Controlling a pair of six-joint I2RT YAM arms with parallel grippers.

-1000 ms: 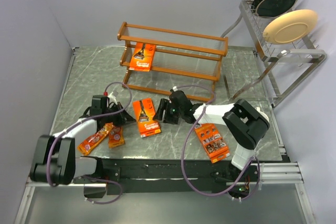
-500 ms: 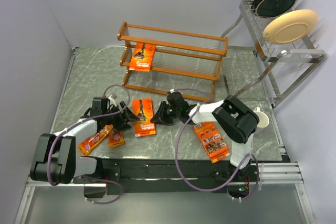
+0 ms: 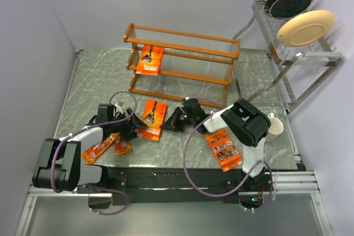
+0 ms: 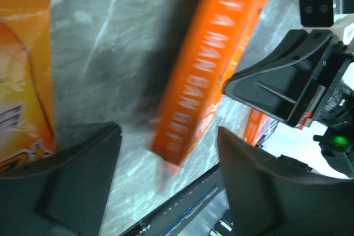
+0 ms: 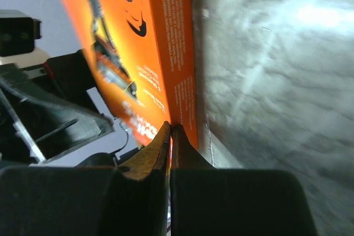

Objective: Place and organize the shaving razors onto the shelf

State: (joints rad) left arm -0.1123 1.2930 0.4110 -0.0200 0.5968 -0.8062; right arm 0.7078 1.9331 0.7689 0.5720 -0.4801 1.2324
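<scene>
One tilted razor pack touches right end effector.

**One razor pack shelved, the others on the table**

The shelf is an orange-brown tiered rack with rail sides and thin clear-rod levels. It stands wide and low at the back of the marble table.

One large orange card showing a dark razor leans on its left end, at the middle tier.

In front of the shelf, a second large card is tilted up, one long edge raised off the table. White lettering runs along its side.

Two narrow blister packs lie flat, just beside each other, near the front-left edge.

At the front right, another orange pack lies flat. Whether more lie under it cannot be told.
</scene>
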